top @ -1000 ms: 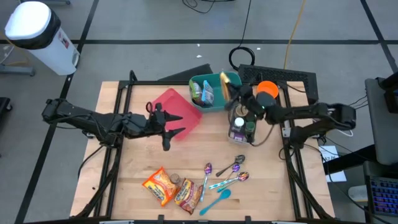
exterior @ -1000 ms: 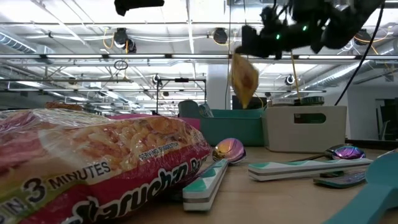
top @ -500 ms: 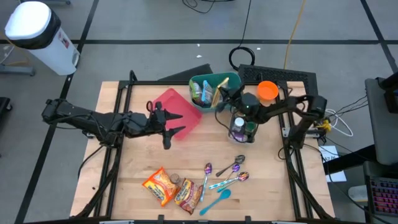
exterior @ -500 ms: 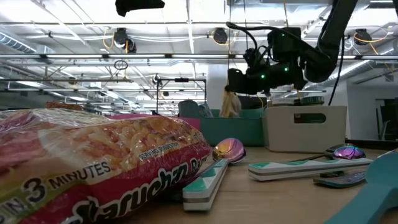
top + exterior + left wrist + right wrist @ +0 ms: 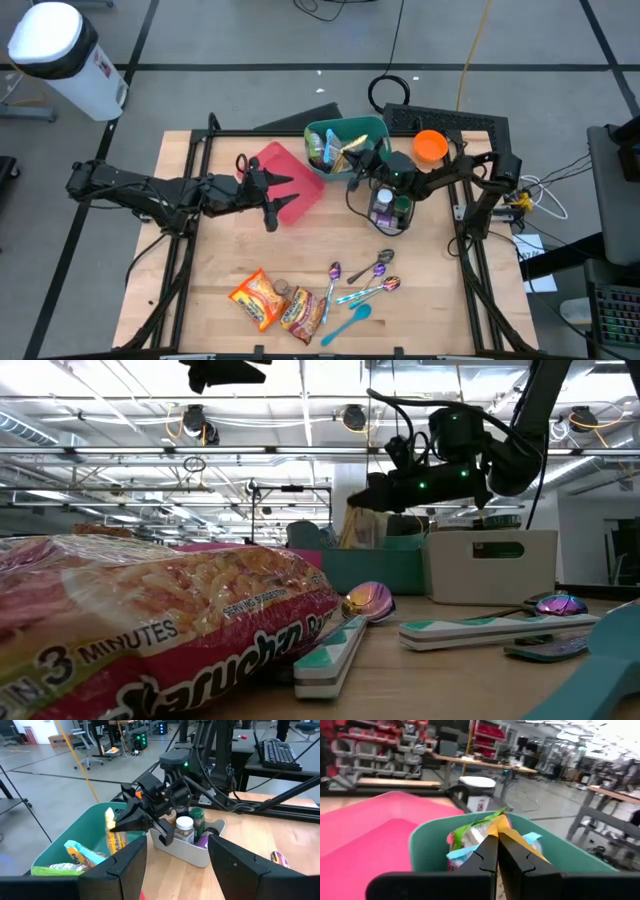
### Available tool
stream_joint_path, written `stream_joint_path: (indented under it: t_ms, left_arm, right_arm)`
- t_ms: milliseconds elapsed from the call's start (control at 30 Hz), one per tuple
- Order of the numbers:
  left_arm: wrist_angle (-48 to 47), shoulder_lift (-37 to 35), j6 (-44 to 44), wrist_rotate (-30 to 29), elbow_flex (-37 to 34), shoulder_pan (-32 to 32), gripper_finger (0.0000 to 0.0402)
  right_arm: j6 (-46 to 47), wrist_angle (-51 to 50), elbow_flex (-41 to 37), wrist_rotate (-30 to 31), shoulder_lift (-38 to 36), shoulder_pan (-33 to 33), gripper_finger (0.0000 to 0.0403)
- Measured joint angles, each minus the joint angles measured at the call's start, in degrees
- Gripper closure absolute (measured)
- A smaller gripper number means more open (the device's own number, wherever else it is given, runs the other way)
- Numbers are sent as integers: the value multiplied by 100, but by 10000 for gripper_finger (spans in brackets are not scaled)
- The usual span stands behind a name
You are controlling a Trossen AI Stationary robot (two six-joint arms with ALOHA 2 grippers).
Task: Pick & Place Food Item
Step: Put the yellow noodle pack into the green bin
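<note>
Food item: yellow snack packet (image 5: 112, 836), pinched at its upper edge, hanging upright with its lower part inside the teal bin (image 5: 372, 128); also seen at (image 5: 351, 146) and (image 5: 358, 528).
Right tool (image 5: 358, 152): fingers pressed together on the yellow snack packet, held over the teal bin's rim; in the wrist view (image 5: 496, 851) the fingers meet with no gap.
Teal bin contents: other wrapped packets, blue and green, beside the held one.
Left tool (image 5: 281, 197): spread, holding nothing, hovering over the near edge of the pink tray (image 5: 290, 170).
White caddy (image 5: 192, 854): just beside the teal bin, holding jars and bottles.
Orange lid (image 5: 430, 146): near the caddy, at the far side of the counter (image 5: 220, 260).
Noodle packs (image 5: 276, 303): two, lying near the front edge of the counter, well apart from the bin.
Spoons (image 5: 365, 283): several, purple and teal, loosely grouped beside the noodle packs.
</note>
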Motion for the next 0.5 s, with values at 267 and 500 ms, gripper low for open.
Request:
stream_joint_path:
  t_ms: [267,500]
  left_arm:
    - [-7,0,-15,50,0,2,183]
    - [-36,0,-12,50,0,2,183]
  right_arm:
    - [111,-421,0,616,-88,-63,403]
    - [-97,-304,180,714,-589,-316,403]
